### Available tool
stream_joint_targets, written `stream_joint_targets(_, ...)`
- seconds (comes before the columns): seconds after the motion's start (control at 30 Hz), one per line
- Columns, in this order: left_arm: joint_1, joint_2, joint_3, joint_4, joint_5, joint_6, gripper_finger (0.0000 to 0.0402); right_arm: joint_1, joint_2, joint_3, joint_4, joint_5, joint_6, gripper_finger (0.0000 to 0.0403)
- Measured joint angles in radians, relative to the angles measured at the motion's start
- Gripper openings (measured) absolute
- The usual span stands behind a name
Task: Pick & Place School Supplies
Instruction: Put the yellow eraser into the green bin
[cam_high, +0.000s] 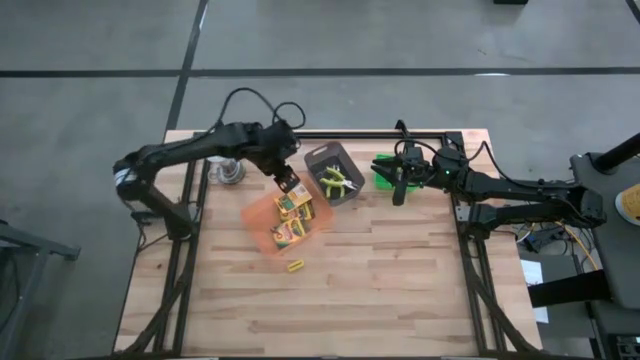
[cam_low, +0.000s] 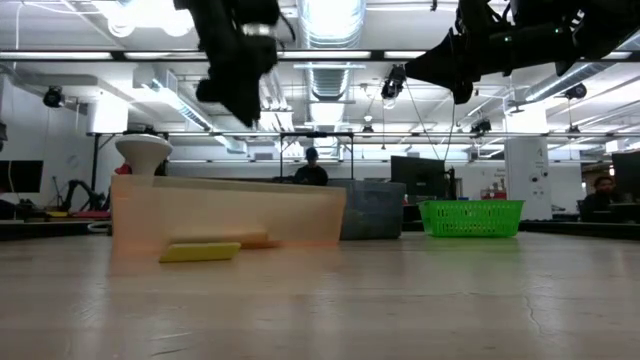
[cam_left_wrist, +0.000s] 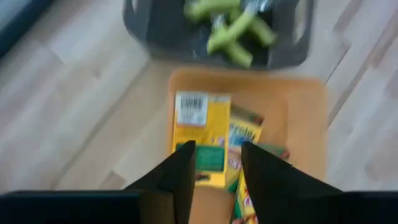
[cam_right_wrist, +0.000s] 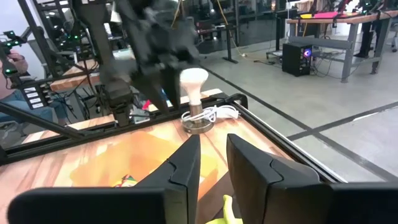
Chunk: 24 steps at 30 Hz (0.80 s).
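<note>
Desk (cam_high: 400, 290): wooden.
Orange tray (cam_high: 262, 215), centre-left: crayon boxes (cam_high: 293, 215) inside, print blurred.
Black tray (cam_high: 322, 160): lime scissors (cam_high: 337, 182).
Green basket (cam_high: 384, 172): contents hidden.
Yellow stick (cam_high: 295, 265): loose, near side.
Left pincer (cam_high: 287, 181): slightly parted, empty, above boxes.
Right pincer (cam_high: 399, 186): narrowly gapped, empty.

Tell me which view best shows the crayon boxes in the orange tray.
The left wrist view: the crayon boxes sit mid-frame, barcode and print visible, inside the orange tray. The high view shows them small. The low view shows only the tray wall. The right wrist view shows just an edge.
</note>
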<state>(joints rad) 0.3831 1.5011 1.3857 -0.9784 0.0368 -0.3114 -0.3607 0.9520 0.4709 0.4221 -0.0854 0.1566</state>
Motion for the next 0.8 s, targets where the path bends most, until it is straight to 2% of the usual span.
stream_joint_targets(0.1,-0.089,-0.074,-0.005,0.029,-0.151,-0.063,0.0150,0.000,0.000,0.000,0.000,0.000,0.000,0.0070)
stream_joint_targets(0.23,-0.244,-0.148,-0.025,0.059,-0.403,-0.160,0.0160,0.000,0.000,0.000,0.000,0.000,0.000,0.0068)
stream_joint_targets(0.33,-0.371,-0.181,-0.065,0.100,-0.588,-0.236,0.0161,0.000,0.000,0.000,0.000,0.000,0.000,0.0073)
stream_joint_targets(0.47,-0.519,-0.199,-0.124,0.165,-0.784,-0.364,0.0161,0.000,0.000,0.000,0.000,0.000,0.000,0.0079)
stream_joint_targets(0.57,-0.596,-0.198,-0.171,0.202,-0.869,-0.464,0.0161,0.000,0.000,0.000,0.000,0.000,0.000,0.0082)
stream_joint_targets(0.7,-0.666,-0.193,-0.231,0.255,-0.904,-0.601,0.0161,0.000,0.000,0.000,0.000,0.000,0.000,0.0085)
stream_joint_targets(0.8,-0.714,-0.193,-0.279,0.314,-0.949,-0.647,0.0161,0.000,0.000,0.000,0.000,0.000,0.000,0.0082)
